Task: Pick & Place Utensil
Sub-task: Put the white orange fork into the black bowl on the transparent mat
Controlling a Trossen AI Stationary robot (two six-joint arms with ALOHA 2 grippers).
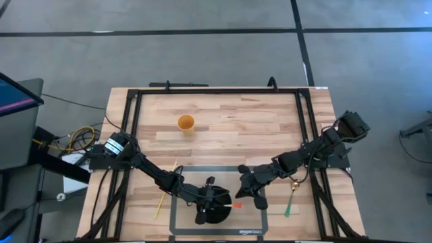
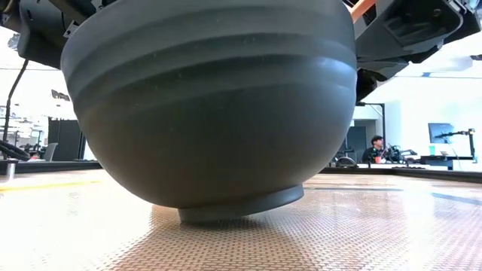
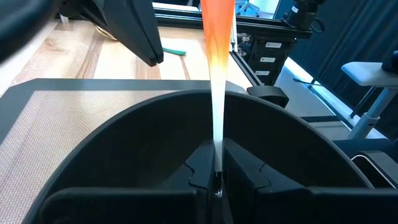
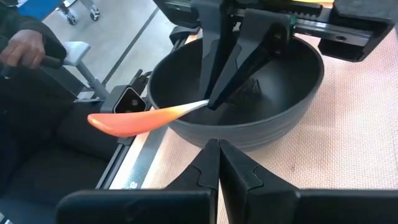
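A dark grey bowl (image 1: 210, 210) (image 2: 211, 105) (image 4: 249, 118) stands tipped on the left edge of its foot on a grey mat at the table's near edge. An orange spoon (image 1: 236, 204) (image 4: 134, 120) (image 3: 217, 50) with a pale handle end sticks out past the bowl's right rim. My left gripper (image 3: 217, 177) (image 4: 210, 102) is over the bowl and shut on the spoon. My right gripper (image 4: 217, 152) (image 1: 251, 191) hovers just right of the bowl, fingers shut on nothing. My left gripper pinches the spoon's pale handle end (image 4: 202, 104) (image 3: 217, 155) between its two fingers. The fingers (image 4: 233, 56) reach in nearly level from the left over the bowl's opening. The spoon lies roughly level, its orange end (image 4: 112, 122) out beyond the rim toward the right gripper, clear of the mat.
A green utensil (image 1: 289, 204) lies on the table right of the mat and a yellow one (image 1: 164, 194) left of it. An orange cup (image 1: 185, 123) stands toward the far side. A black frame (image 1: 216, 91) rims the table. A person (image 4: 25, 43) sits beyond the near edge.
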